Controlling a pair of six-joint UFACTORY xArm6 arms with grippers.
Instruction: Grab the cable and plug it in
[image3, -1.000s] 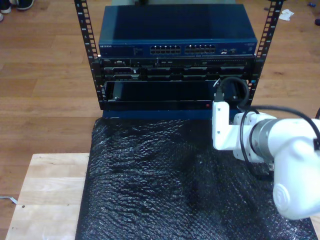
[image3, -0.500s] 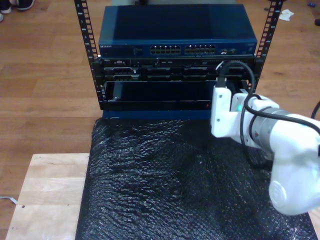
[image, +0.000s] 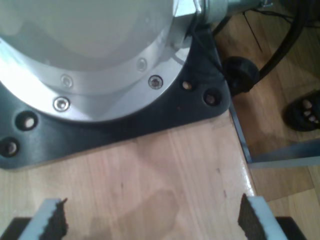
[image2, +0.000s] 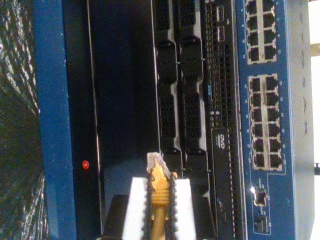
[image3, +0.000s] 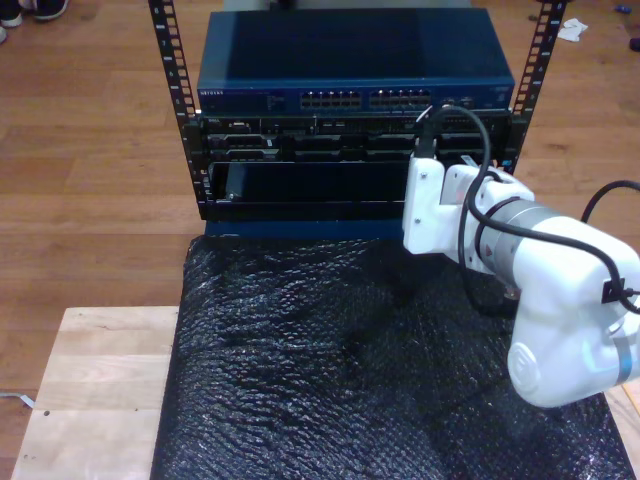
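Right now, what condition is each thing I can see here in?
Cable: held, clear plug tip forward, not yet plugged in.
My second gripper: fingers shut on the cable, facing the rack.
My first gripper: open, nothing between its fingers, over a wooden surface.
Blue switch: ports I can see look unoccupied.
Red light: lit.

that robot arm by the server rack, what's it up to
I am carrying the cable toward the rack. My second end effector is shut on the yellow cable just behind its clear plug, which points at the front of the rack and is not yet in any port. The blue switch with its rows of ports sits at the top. My first end effector is open over a wooden surface beside an arm's base, holding nothing.
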